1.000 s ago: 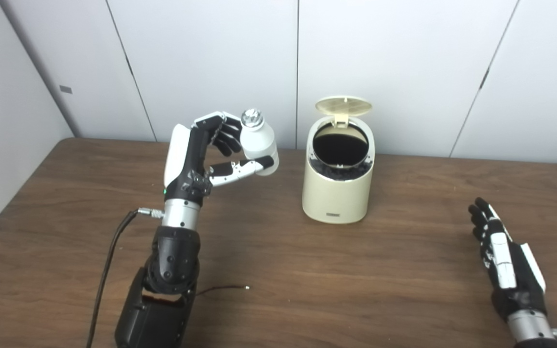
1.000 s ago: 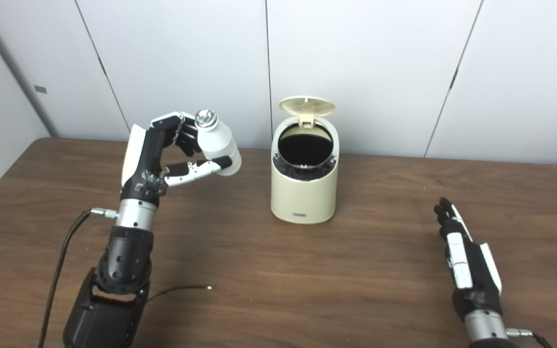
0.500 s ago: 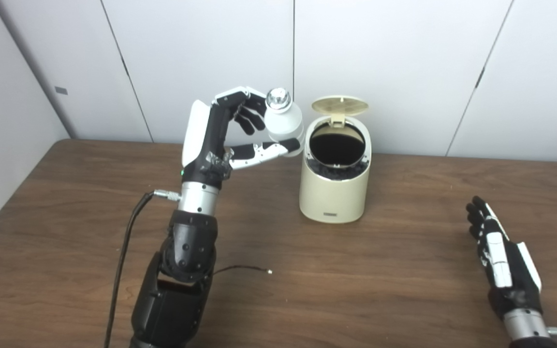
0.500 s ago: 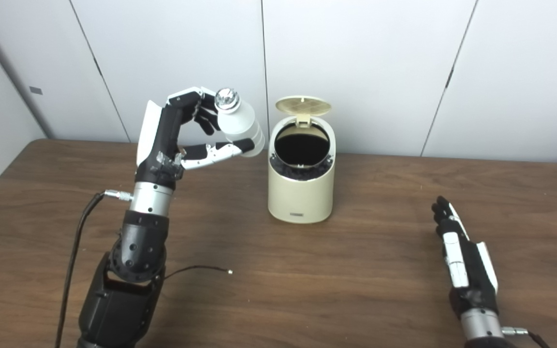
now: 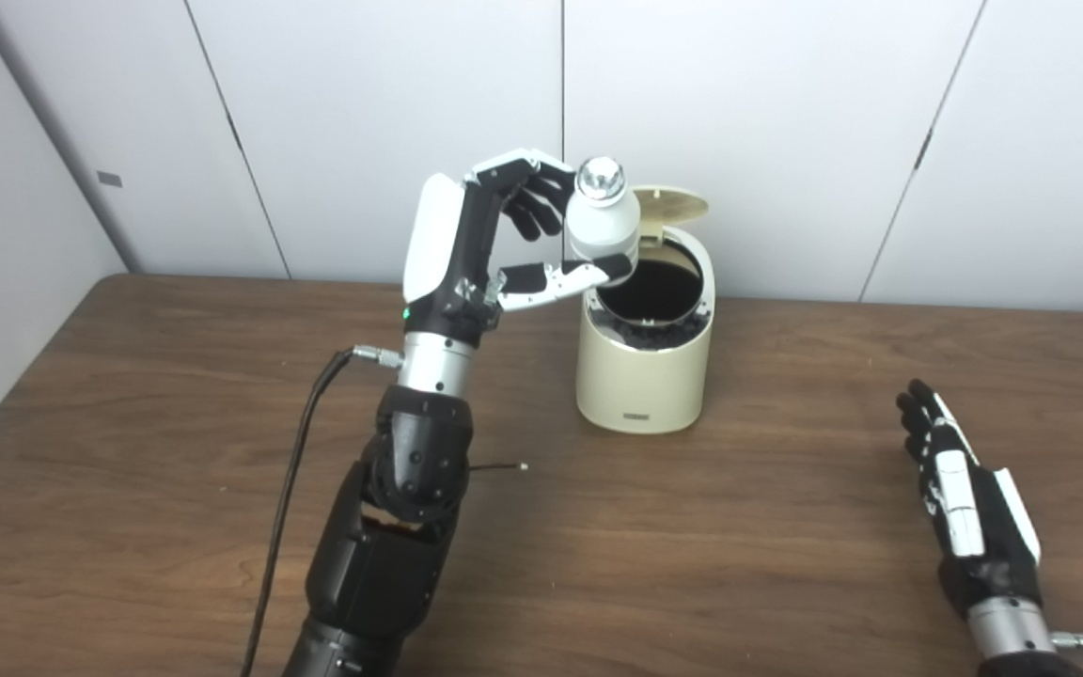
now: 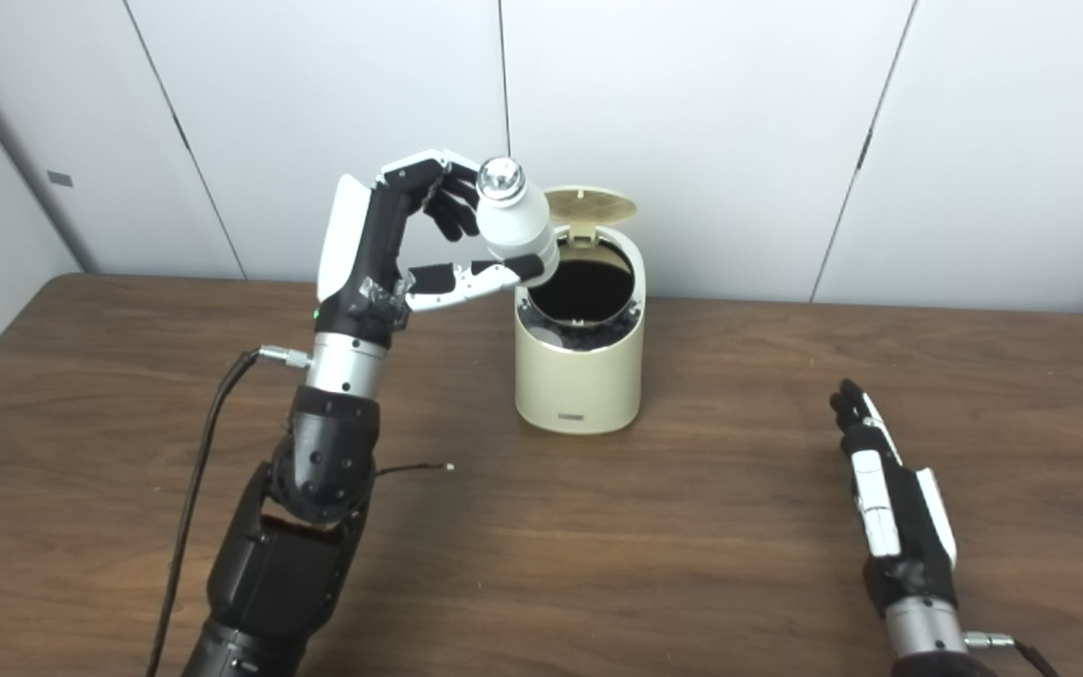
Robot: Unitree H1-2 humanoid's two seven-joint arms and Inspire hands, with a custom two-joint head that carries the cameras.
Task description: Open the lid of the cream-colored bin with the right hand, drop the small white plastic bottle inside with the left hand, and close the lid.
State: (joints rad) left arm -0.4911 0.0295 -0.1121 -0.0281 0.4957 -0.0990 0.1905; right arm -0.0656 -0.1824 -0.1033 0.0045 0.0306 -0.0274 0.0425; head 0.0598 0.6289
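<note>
The cream-colored bin [image 5: 640,376] stands on the wooden table near the back wall, with its round lid [image 5: 668,200] raised upright behind the dark opening. My left hand [image 5: 494,249] is shut on the small white plastic bottle [image 5: 601,218] with a silver cap. It holds the bottle upright in the air at the bin's left rim, partly over the opening. My right hand [image 5: 960,489] is held open and empty above the table at the right, well away from the bin. The bin also shows in the right eye view [image 6: 581,381].
A black cable [image 5: 292,470] hangs from my left wrist down to the table. A thin wire end [image 5: 504,465] sticks out from my left arm over the table [image 5: 739,545] just left of the bin's front. White wall panels [image 5: 786,122] rise right behind the bin.
My left hand has carried the bottle up and to the right, from well left of the bin to its left rim. The right hand has stayed put. The camera has shifted slightly.
</note>
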